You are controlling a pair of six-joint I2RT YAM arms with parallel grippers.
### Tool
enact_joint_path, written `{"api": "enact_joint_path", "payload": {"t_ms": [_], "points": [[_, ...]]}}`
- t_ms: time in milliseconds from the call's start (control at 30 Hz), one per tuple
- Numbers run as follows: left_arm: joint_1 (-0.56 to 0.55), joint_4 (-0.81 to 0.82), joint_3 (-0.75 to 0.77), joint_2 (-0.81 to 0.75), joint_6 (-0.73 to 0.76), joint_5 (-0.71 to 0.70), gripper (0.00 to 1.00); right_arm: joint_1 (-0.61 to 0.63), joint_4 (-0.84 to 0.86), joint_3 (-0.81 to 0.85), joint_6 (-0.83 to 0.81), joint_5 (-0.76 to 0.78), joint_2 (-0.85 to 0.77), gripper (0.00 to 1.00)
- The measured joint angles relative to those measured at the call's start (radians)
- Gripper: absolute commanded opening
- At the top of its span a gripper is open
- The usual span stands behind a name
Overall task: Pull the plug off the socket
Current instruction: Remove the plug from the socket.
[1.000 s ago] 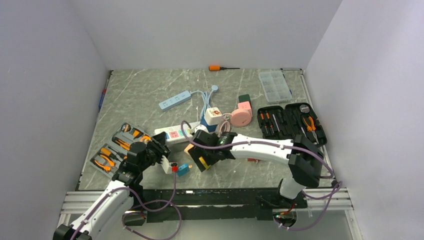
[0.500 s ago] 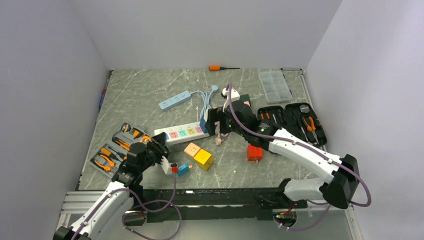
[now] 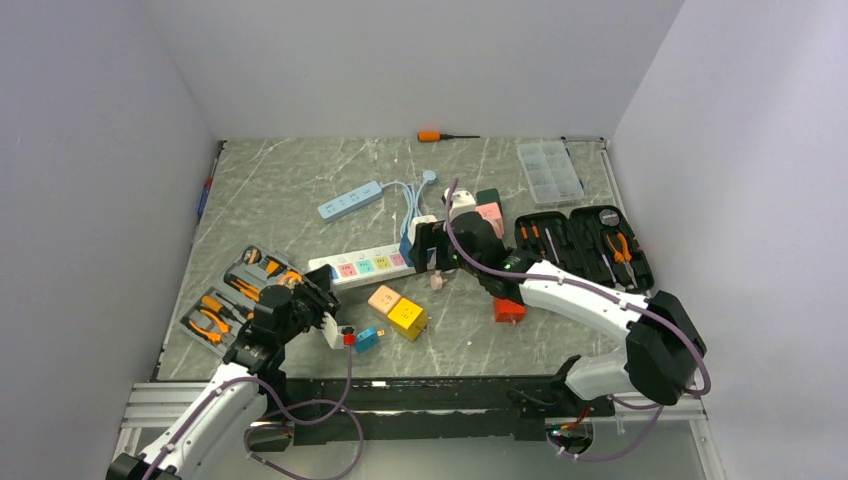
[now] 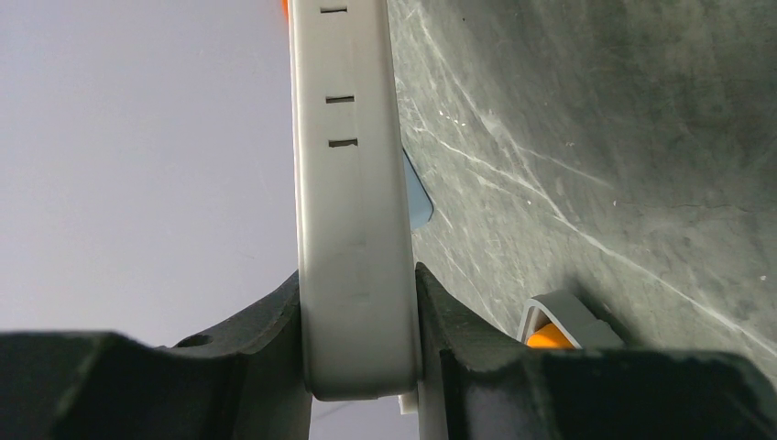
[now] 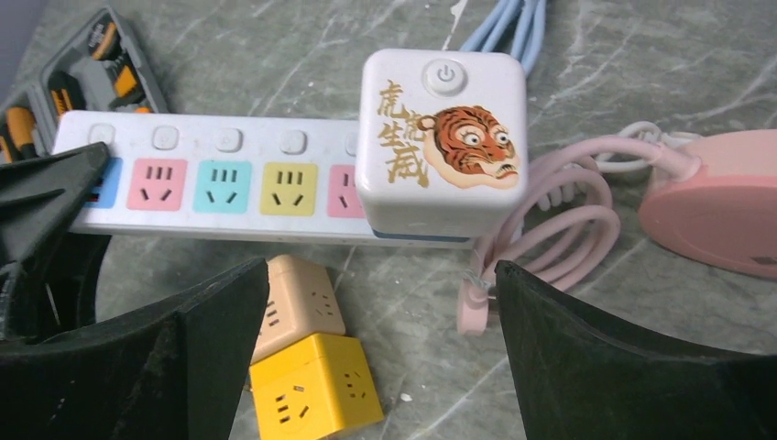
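Observation:
The long white power strip (image 3: pixel 362 267) lies across the table's middle, its pastel outlets showing in the right wrist view (image 5: pixel 220 183). A white cube plug with a tiger picture (image 5: pixel 440 142) sits in the strip's right end, and it also shows in the top view (image 3: pixel 422 222). My right gripper (image 5: pixel 380 270) is open and empty. It hovers just in front of the cube, over it in the top view (image 3: pixel 432 252). My left gripper (image 3: pixel 312 295) is shut on the strip's left end (image 4: pixel 344 137).
A peach cube (image 5: pixel 293 307) and a yellow cube (image 5: pixel 316 385) lie in front of the strip. A pink reel (image 5: pixel 715 202) and its cord lie right of the plug. Also here are a red block (image 3: pixel 508 308), a light-blue strip (image 3: pixel 350 200), a black toolkit (image 3: pixel 583 245) and a grey tool case (image 3: pixel 235 295).
My right arm has swung from the front middle, by the small cubes, back to the strip's right end over the tiger plug. The left arm and the strip have not moved.

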Motion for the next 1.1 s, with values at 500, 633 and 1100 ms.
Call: {"api": "enact_joint_path", "payload": {"t_ms": [500,633,1100], "points": [[-0.006,-0.001,0.000,-0.002,-0.001,-0.010,0.00,0.000,0.161,-0.098,0.118,-0.076,0.058,0.93],[-0.006,-0.001,0.000,-0.002,-0.001,-0.010,0.00,0.000,0.168,-0.108,0.137,-0.078,0.081,0.96],[-0.012,-0.006,0.000,-0.005,-0.004,-0.017,0.00,0.011,0.416,-0.157,0.172,-0.040,0.208,0.97]]}}
